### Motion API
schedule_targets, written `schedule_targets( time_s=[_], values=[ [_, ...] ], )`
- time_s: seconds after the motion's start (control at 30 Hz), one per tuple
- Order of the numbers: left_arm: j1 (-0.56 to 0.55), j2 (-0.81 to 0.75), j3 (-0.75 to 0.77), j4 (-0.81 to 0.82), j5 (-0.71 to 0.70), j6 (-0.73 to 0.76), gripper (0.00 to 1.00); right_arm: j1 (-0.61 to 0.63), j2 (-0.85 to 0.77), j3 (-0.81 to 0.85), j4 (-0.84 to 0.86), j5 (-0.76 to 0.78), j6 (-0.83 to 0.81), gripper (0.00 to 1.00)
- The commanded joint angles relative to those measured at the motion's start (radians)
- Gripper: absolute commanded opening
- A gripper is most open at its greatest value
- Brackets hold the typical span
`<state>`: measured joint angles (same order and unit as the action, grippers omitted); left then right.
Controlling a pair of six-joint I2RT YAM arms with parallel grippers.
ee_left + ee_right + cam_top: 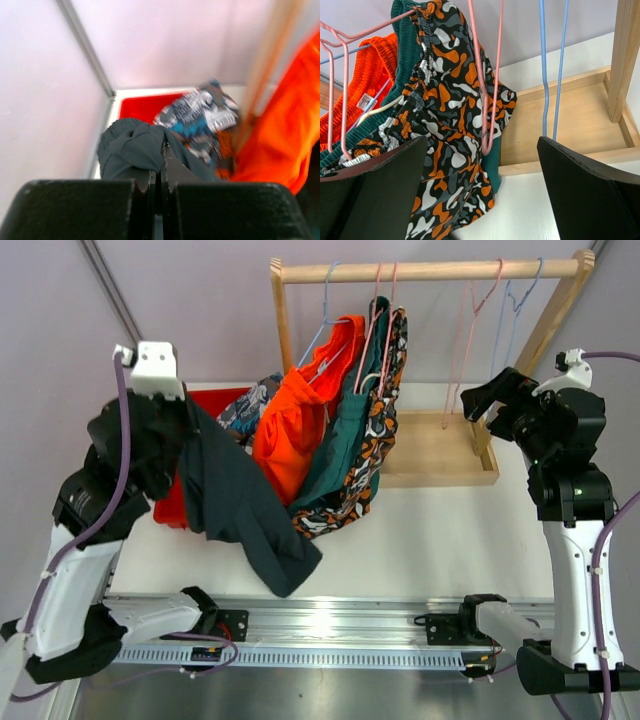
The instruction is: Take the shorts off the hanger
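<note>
Black plastic fingers of the left gripper (161,185) fill the bottom of the left wrist view, pressed flat together on a bunched fold of the navy shorts (245,510). Fabric is matte, near-black and soft, and puckers where it is clamped. From above, this pair hangs off the gripper in a long limp drape, clear of the rack and in front of the red bin (215,400). Whether its lower corner touches the white table (440,530), cannot tell.

Blue-white print shorts (200,117) lie crumpled in the bin, busy pattern, edges blurred.

Wooden rack: round dowel rail (430,270) on slanted posts, flat plank base (440,455). Three pairs hang at the left end of the rail, packed touching:
- orange shorts (290,430), bright, ribbed elastic waistband, on a thin blue wire hanger
- teal shorts (340,440), dark green, gathered waistband, a white drawstring showing beside it
- camouflage-like print shorts (445,125), orange, black and white blotches, on a pink wire hanger (485,100)

Further right on the rail hang bare wire hangers, one pink (470,310), one blue (515,295).

Right gripper (482,150) is raised beside the rack's right post, jaws spread wide, gripping nothing. Print shorts and hanger wires show beyond the gap, apart from the fingers.
</note>
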<state>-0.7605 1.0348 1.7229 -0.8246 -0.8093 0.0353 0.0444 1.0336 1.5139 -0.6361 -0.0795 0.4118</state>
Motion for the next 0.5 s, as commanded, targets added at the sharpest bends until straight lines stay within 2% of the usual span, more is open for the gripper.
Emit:
schedule_targets(
  time_s=[0.0, 0.1, 0.2, 0.27, 0.33, 0.47],
  values=[
    [0.162, 0.086, 0.125, 0.093, 0.180, 0.054, 0.00, -0.006, -0.021, -0.024, 0.013, -0.022, -0.010, 0.99],
    [0.362, 0.204, 0.320, 0.084, 0.309, 0.011, 0.00, -0.008, -0.032, -0.041, 0.010, -0.026, -0.016, 0.99],
    [0.479, 0.381, 0.551, 0.026, 0.396, -0.026, 0.00, -0.012, -0.050, -0.060, 0.006, -0.032, -0.022, 0.99],
    [0.509, 0.511, 0.731, 0.004, 0.424, -0.064, 0.00, -0.015, -0.058, -0.075, 0.004, -0.034, -0.025, 0.99],
    [0.538, 0.574, 0.805, 0.034, 0.463, -0.069, 0.00, -0.021, -0.069, -0.083, 0.004, -0.037, -0.027, 0.99],
    [0.570, 0.642, 0.771, 0.105, 0.481, -0.081, 0.00, -0.028, -0.083, -0.101, 0.001, -0.057, -0.033, 0.99]
  ],
)
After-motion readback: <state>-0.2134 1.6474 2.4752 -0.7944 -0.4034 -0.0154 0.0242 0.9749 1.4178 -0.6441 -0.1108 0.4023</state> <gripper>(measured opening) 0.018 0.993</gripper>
